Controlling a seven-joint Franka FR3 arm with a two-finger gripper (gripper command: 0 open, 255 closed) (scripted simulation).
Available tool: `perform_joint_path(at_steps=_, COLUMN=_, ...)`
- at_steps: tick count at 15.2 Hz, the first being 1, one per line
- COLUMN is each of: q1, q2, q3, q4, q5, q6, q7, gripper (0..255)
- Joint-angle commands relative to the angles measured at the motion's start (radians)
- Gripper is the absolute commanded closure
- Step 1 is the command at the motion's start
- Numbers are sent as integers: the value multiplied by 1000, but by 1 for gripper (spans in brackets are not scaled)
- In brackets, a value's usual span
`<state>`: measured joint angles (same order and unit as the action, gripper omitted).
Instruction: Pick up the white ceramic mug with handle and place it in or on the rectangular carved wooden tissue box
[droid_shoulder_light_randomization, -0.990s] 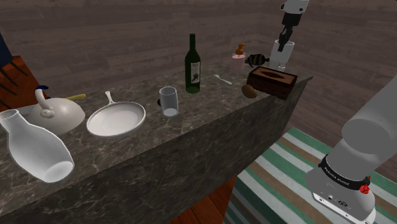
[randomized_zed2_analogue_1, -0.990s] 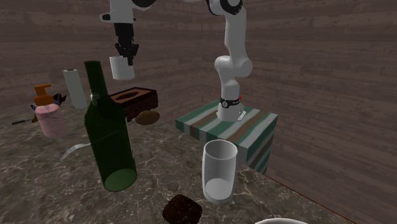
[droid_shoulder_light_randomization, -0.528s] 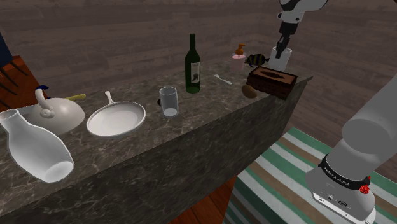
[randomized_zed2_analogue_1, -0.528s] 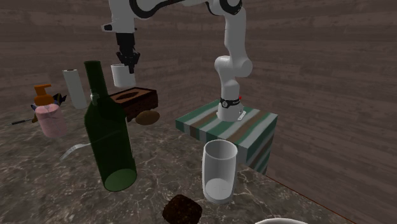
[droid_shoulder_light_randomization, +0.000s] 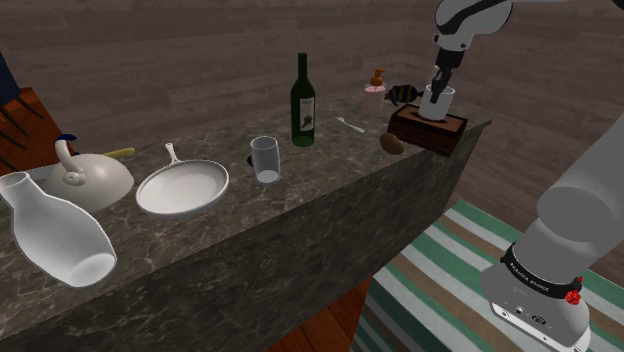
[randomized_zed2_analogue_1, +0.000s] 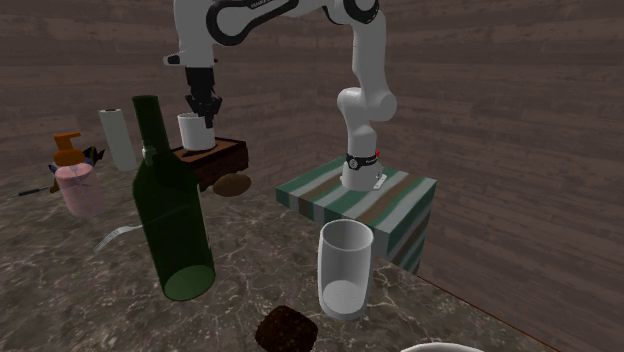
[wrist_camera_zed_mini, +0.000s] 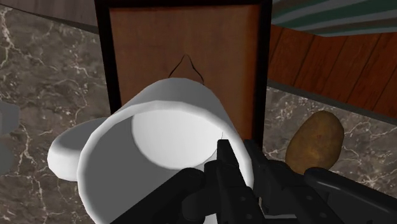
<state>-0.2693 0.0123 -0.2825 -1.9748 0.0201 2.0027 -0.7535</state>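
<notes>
Mug descent: a second ago the white mug (droid_shoulder_light_randomization: 437, 102) hung well above the brown tissue box (droid_shoulder_light_randomization: 428, 130). Half a second ago it was lower. Now its base sits at the box's top face, over the slot. In the second exterior view the mug (randomized_zed2_analogue_1: 195, 131) stands upright on the box (randomized_zed2_analogue_1: 215, 160), with no gap visible beneath it. Whether the full weight has transferred cannot be confirmed from these angles. The gripper (droid_shoulder_light_randomization: 441, 82) has come down with it and is still clamped on the mug's rim. The wrist view shows one black finger inside the mug (wrist_camera_zed_mini: 159, 146) and the other outside the wall, the gripper (wrist_camera_zed_mini: 240, 167) pinching between them, with the box lid (wrist_camera_zed_mini: 184, 38) directly beneath. The handle sticks out on the side away from the fingers. A potato (wrist_camera_zed_mini: 313, 143) lies on the marble counter (droid_shoulder_light_randomization: 330, 190) just beside the box, clear of the mug. Judgement: transport is done and placement is nearly complete. What remains is to open the fingers and lift straight up. The risk is the inner finger dragging the rim and tipping the mug off the narrow box top.
</notes>
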Motion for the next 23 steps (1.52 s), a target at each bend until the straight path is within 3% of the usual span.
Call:
perform_joint_path(at_steps=1, q1=1, q2=3, q3=1, q4=-6, q5=1, q6=10, q7=1, gripper=255)
perform_joint_path(at_steps=7, q1=1, q2=3, q3=1, q4=-6, q5=1, q6=10, q7=1, gripper=255)
perform_joint_path(at_steps=8, q1=1, q2=4, q3=1, q4=-5, q5=1, q6=10, q7=1, gripper=0)
perform_joint_path(at_steps=13, q1=1, q2=3, q3=1, q4=-6, q5=1, q6=10, q7=1, gripper=0)
perform_joint_path(at_steps=17, q1=1, q2=-24, q3=1, q4=91, q5=-8, q6=-113, q7=7, gripper=0)
perform_joint_path(at_steps=23, q1=1, q2=-24, q3=1, q4=91, q5=-8, q6=-113, q7=7, gripper=0)
